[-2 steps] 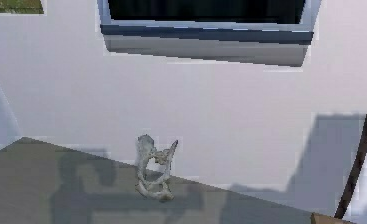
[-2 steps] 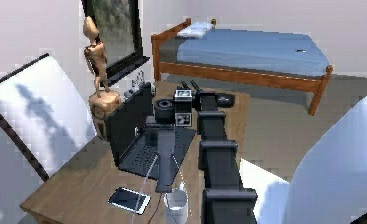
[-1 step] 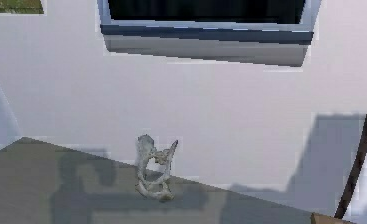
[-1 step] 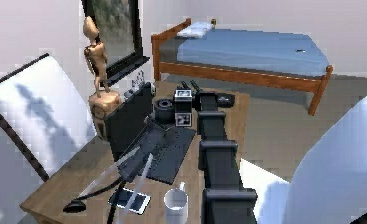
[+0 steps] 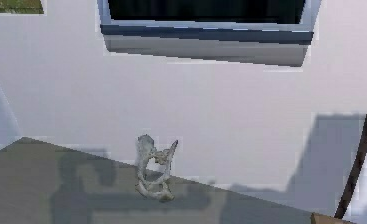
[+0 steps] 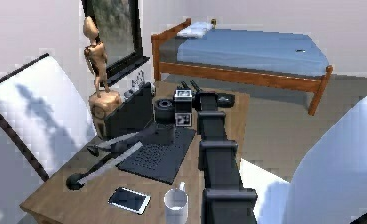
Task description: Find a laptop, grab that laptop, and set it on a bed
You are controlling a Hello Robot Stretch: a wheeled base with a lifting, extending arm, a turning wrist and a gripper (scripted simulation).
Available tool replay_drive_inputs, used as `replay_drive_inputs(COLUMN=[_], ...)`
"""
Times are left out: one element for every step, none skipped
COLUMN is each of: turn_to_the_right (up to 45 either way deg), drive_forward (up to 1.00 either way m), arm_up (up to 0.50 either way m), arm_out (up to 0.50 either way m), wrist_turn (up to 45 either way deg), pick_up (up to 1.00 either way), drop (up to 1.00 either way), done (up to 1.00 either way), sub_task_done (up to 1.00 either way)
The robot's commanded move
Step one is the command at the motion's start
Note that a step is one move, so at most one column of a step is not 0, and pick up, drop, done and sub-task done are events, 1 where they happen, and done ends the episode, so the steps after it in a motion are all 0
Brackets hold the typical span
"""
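Note:
A dark laptop (image 6: 156,155) lies opened on a wooden desk (image 6: 61,195) in the arm side view, its lid toward the view's left. My arm (image 6: 219,165) rises over the desk's right part to two white marker squares (image 6: 181,96). Left of them, the gripper (image 6: 137,92) hangs above the laptop's far edge, and I cannot tell whether it holds anything. Beyond the desk stands a bed (image 6: 253,50) with a blue mattress, a wooden frame and a white pillow (image 6: 194,32).
On the desk are a wooden jointed mannequin (image 6: 94,60), a phone (image 6: 129,200) and a white mug (image 6: 176,205). White chairs (image 6: 36,110) flank the desk. The forward view has a small silvery sculpture (image 5: 154,170) on a grey surface under a blue-framed window (image 5: 206,25).

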Motion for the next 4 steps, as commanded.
replay_drive_inputs(turn_to_the_right=[0.0,0.0,0.0,0.0], drive_forward=[0.0,0.0,0.0,0.0], arm_up=[0.0,0.0,-0.3,0.0], arm_out=[0.0,0.0,0.0,0.0], wrist_turn=[45.0,42.0,0.0,0.0], pick_up=[0.0,0.0,0.0,1.0], drop=[0.0,0.0,0.0,0.0], done=[0.0,0.0,0.0,0.0], sub_task_done=[0.0,0.0,0.0,0.0])
